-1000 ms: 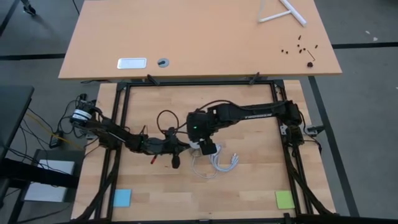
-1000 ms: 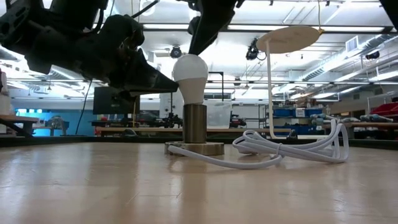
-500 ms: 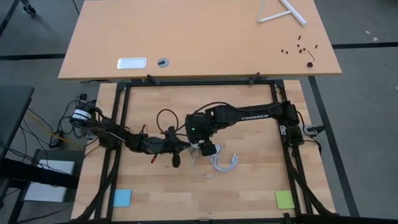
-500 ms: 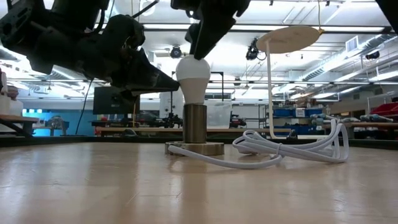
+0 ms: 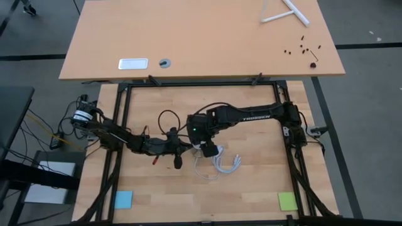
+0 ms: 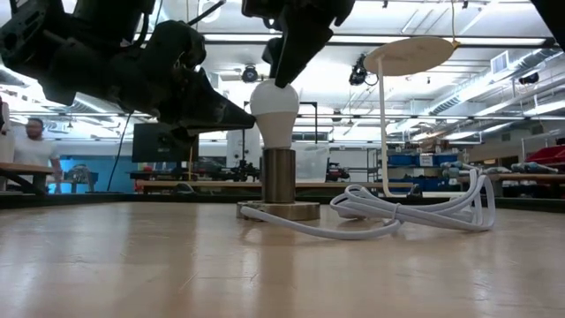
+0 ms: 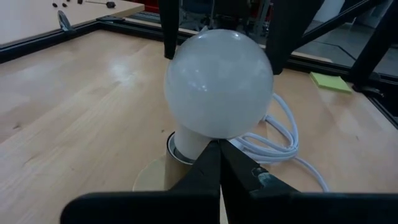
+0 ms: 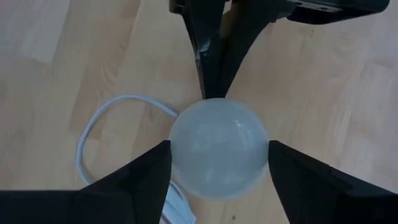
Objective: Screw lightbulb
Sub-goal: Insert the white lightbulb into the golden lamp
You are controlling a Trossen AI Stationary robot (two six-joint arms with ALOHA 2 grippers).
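The white frosted lightbulb [image 6: 274,113] stands upright with its base in the metal socket [image 6: 278,177], whose round foot [image 6: 278,210] rests on the table. My right gripper [image 8: 219,152] comes down over the bulb [image 8: 217,152], one finger on each side of its globe. My left gripper [image 7: 219,149] is shut, and its tips point at the bulb [image 7: 217,84] from the table's left, low on the globe. In the high view the right gripper [image 5: 205,148] covers the bulb, with the left gripper [image 5: 187,149] beside it. My right gripper pinches the upper part of the bulb's globe [image 8: 180,149] between its two fingers, which come from above and point down. The bulb stands upright in the socket, which rests on the table. My left gripper's shut fingertips [image 6: 247,115] lie level against the lower side of the globe [image 6: 257,117], coming from the table's left.
A coiled white cord [image 6: 415,210] runs from the socket's foot and lies on the table to the right of it [image 5: 223,164]. A blue square [image 5: 123,199] and a green square [image 5: 287,201] sit near the front corners. A person [image 6: 35,146] shows in the room behind.
My right gripper has come down a little over the bulb's top and turned about it, then stayed still. A person has come into view in the room behind.
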